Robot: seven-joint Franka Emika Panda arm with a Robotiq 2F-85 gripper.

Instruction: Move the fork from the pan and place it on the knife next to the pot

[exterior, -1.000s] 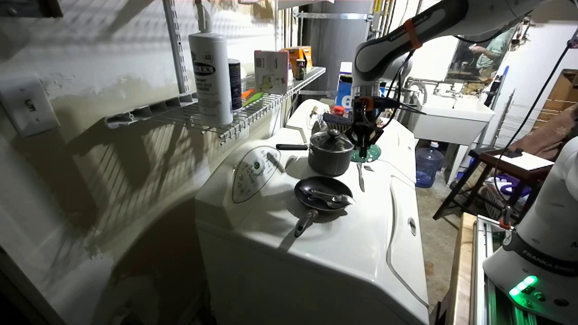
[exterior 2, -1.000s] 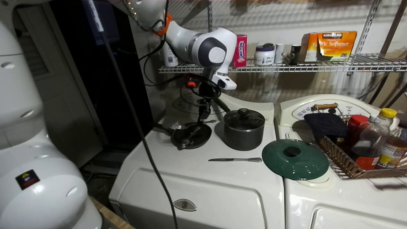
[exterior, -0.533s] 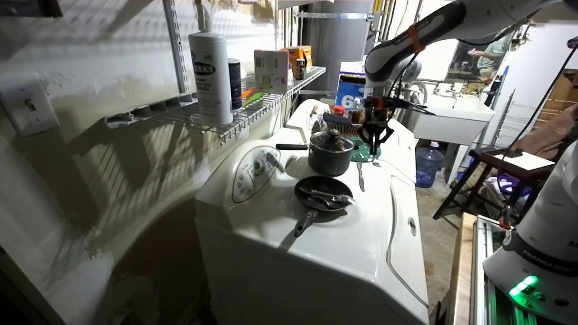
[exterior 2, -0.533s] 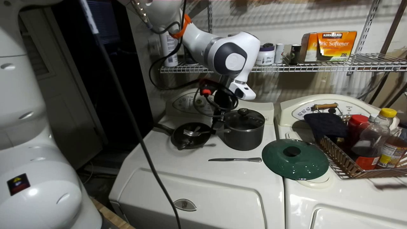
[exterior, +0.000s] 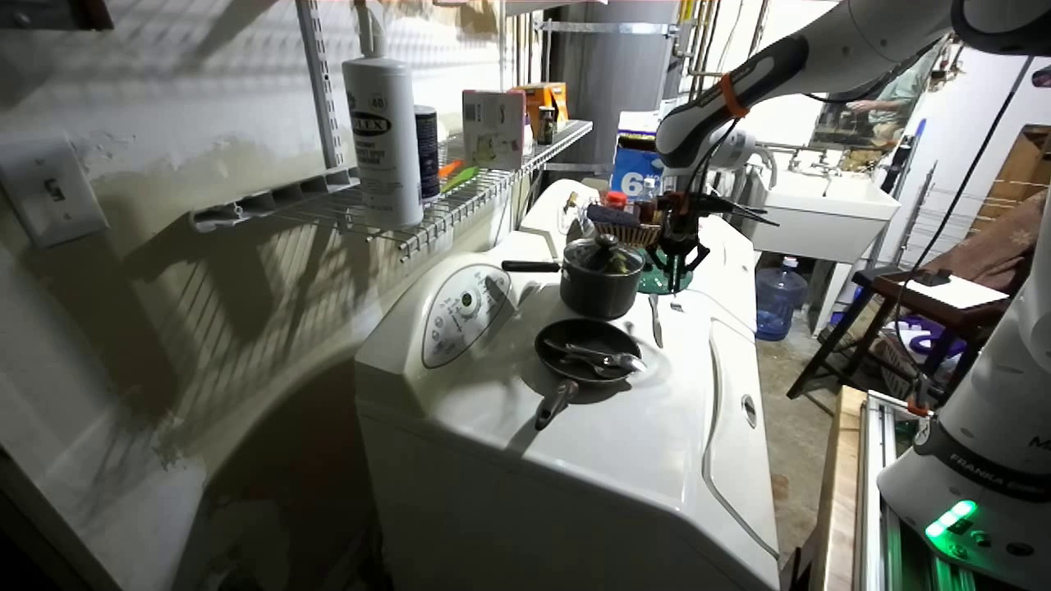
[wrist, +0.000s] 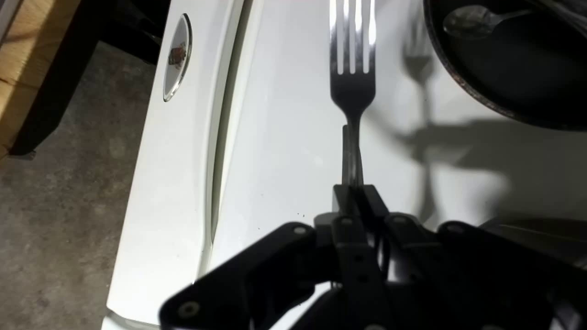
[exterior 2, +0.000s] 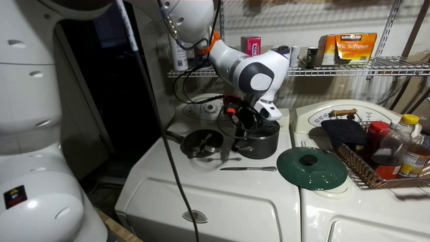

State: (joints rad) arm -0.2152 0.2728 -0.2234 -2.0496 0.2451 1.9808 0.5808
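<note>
Metal fork [wrist: 352, 89]: handle clamped between the fingertips [wrist: 377, 201] of the gripper [wrist: 357, 195], tines extending beyond them, above the white appliance top [exterior 2: 201, 173], where the knife [exterior 2: 248, 168] lies near the pot [exterior: 598, 289].

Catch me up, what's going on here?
The gripper holds the fork by its handle, raised above the white appliance top. In the wrist view the fork is clear of the pan, where a spoon lies, and partly hides the knife lying near the pot. The fork has yet to be set down on the knife.
</note>
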